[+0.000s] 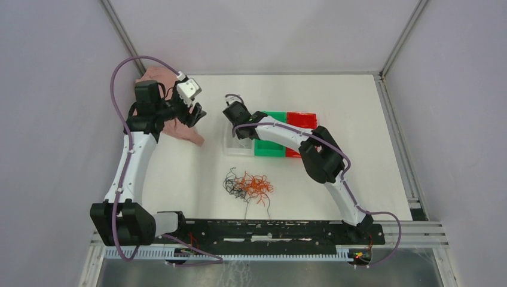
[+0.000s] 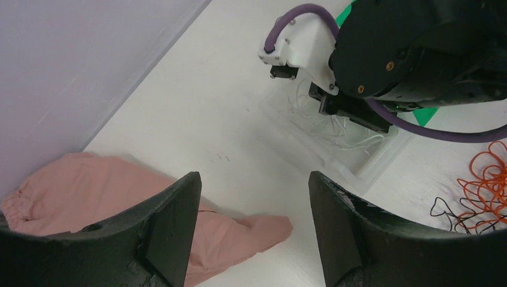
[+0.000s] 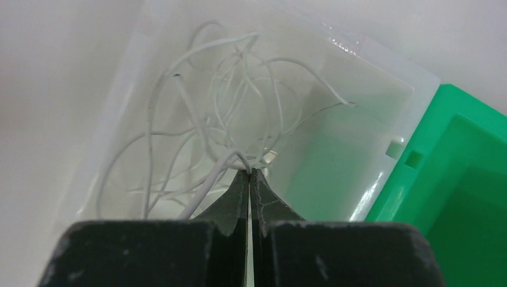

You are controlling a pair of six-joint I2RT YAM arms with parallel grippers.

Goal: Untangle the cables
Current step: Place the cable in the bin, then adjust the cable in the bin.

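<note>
Three bins [image 1: 272,149], one wad of cables [image 1: 250,186], one cloth [image 1: 185,130].

Right arm [image 1: 281,134] overhangs bins [image 1: 302,118]; cables [image 1: 248,186] lie unobstructed.

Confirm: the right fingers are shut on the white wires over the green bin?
No. The right fingers are shut on the white wires over the clear bin, not the green bin beside it; the right wrist view shows it.
</note>
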